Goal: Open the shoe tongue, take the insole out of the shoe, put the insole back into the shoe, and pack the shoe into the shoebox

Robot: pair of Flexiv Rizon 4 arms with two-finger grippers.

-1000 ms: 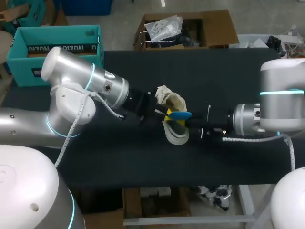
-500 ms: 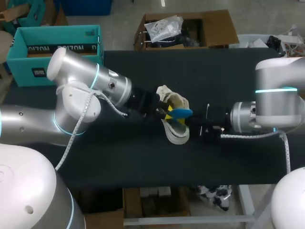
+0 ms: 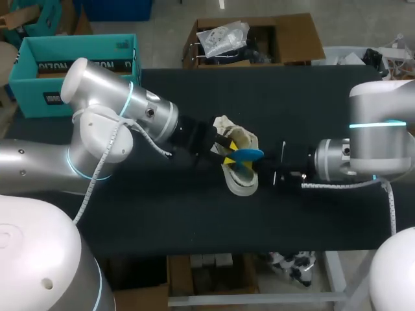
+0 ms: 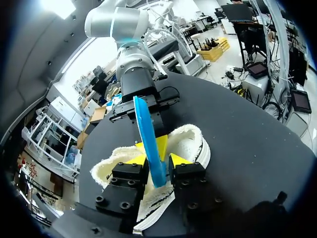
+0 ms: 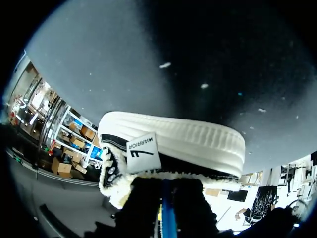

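**Once two grippers share one insole, a stray pull is the danger**

Once the left gripper (image 4: 154, 157) is clamped on the blue insole (image 4: 147, 124), any move by one arm alone loads the other's hold. Its yellow tips are still open around the sheet, which stands on edge. The right gripper (image 5: 164, 214) appears closed on the opposite end, with the blue edge pinched between its dark fingers. If the arms draw apart or turn out of step, the thin sheet is likely to buckle or slip from one pair of tips. It could also spring free and drop beside the shoe rather than into it.

The white shoe (image 3: 241, 183) lies just under the insole on the dark table (image 3: 298, 103), its side wall facing the right wrist camera. Nothing pins it. I judge that pressing the insole into the opening could shove or roll the shoe. The leading end could then catch on the fuzzy collar and fold.

Well apart, at the table's far left corner, stands the teal shoebox (image 3: 78, 61). The left arm's elbow is near it, so carrying the shoe there risks a knock against the box wall.
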